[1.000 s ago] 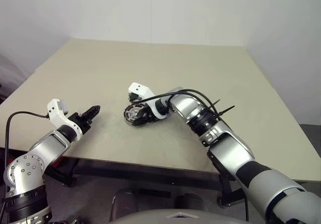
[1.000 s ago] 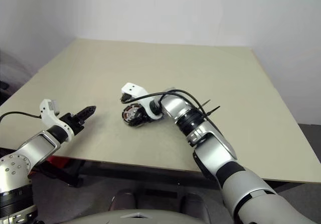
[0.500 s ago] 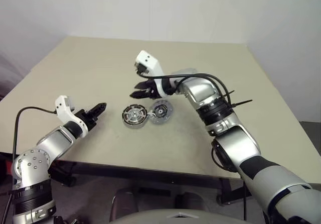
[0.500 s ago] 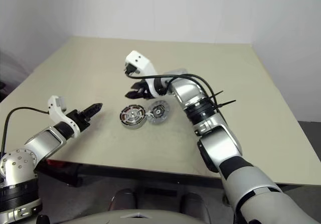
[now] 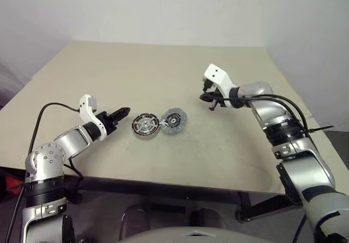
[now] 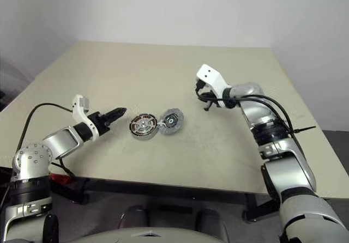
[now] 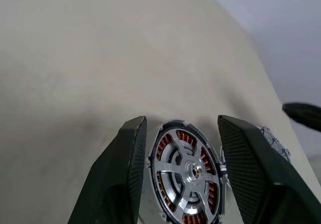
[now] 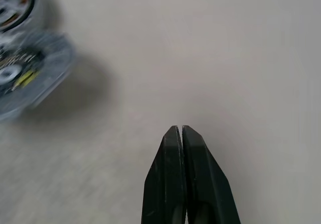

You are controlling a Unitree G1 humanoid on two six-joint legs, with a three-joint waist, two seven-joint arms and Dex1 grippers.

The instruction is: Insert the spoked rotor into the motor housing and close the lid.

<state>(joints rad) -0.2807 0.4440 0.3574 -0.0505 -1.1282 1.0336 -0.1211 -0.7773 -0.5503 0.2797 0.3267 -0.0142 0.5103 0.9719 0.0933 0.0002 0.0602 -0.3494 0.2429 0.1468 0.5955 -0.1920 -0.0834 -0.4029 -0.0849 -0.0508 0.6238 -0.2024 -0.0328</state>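
- The spoked rotor [image 7: 183, 136] is sitting in the motor housing on the surface [image 5: 218, 145], just ahead of the left gripper [image 5: 124, 112] and lined up with the gap between its jaws.
- The housing's copper coils are showing through the cutouts of a grey disc with a small hub. That disc is the rotor itself.
- The open lid [image 5: 173, 120] is sitting on the housing's far side from the left jaws, touching its rim and seemingly propped at a slight tilt.
- The left jaws are standing spread and are gripping nothing.
- The right gripper [image 8: 179, 127] is hovering well apart from all three parts, with its jaws pressed together and empty.
- Handling, as I am judging it:
  - The rotor is looking rigid and fairly heavy for its size.
  - The housing's fine windings are looking easy to scrape, so the jaws should be taking it across the outer rim, not on the copper.
  - The smooth metal of the lid and housing is looking likely to slip, so each is calling for a firm pinch at its edge.
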